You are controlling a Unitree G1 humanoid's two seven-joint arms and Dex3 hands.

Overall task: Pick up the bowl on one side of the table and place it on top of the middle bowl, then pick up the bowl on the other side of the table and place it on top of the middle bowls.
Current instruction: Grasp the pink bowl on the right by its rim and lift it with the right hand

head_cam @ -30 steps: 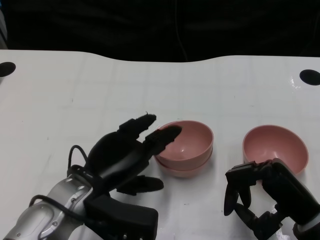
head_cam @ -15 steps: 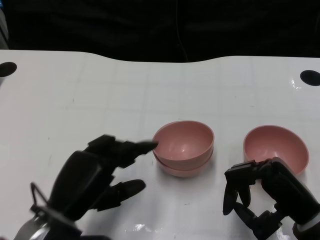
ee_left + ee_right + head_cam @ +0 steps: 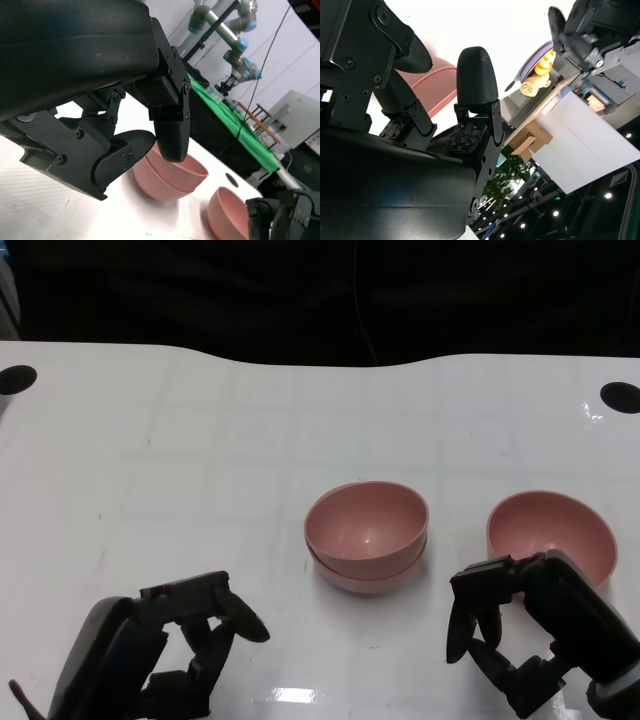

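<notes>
Two pink bowls sit nested as the middle stack (image 3: 366, 535) (image 3: 170, 175) at the table's centre. A single pink bowl (image 3: 550, 532) (image 3: 227, 217) (image 3: 439, 75) stands upright to its right. My left hand (image 3: 165, 655) (image 3: 125, 130) hovers low at the near left, well apart from the stack, holding nothing, its fingers bent loosely with the thumb close up to them. My right hand (image 3: 525, 625) (image 3: 435, 125) (image 3: 285, 215) is just in front of the single bowl, fingers hanging down and apart, empty and not touching the bowl.
The white table (image 3: 200, 460) has a black round hole at the far left (image 3: 15, 378) and another at the far right (image 3: 620, 396). Beyond its curved far edge is darkness. A green table and robot arms show in the left wrist view's background.
My left hand has drawn back from the middle stack's rim to the near left, leaving the stack as it was. The right hand and the single bowl have not moved.
</notes>
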